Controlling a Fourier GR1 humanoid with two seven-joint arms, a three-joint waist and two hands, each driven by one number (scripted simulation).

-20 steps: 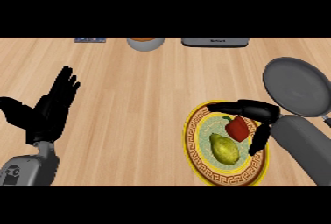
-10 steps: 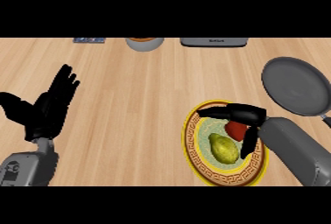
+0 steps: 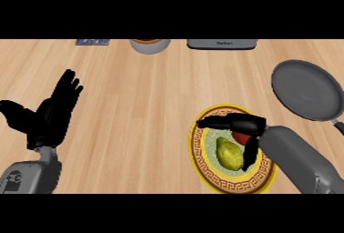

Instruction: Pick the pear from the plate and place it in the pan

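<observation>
1. The left hand [image 3: 48,119] rests well to the left of the plate [image 3: 205,167], fingers straight and spread upward, holding nothing.
2. Far beyond the plate, along the counter's [image 3: 154,100] back edge, sit a small dark item [image 3: 91,42], a round bowl-like vessel [image 3: 149,44] and a grey box-shaped object [image 3: 222,43].
3. The plate, yellow-rimmed with a dark key pattern, lies on the wooden counter.
4. The pear [image 3: 230,153], yellow-green, lies on the plate near its middle.
5. A red object [image 3: 242,135] sits on the plate just right of the pear, partly hidden.
6. The right hand [image 3: 242,125] hovers over the plate, fingers stretched nearly straight above the red object with the thumb hanging beside the pear; whether it grips anything I cannot tell.
7. The grey pan [image 3: 308,90] lies up and right of the plate, apart from it.
</observation>
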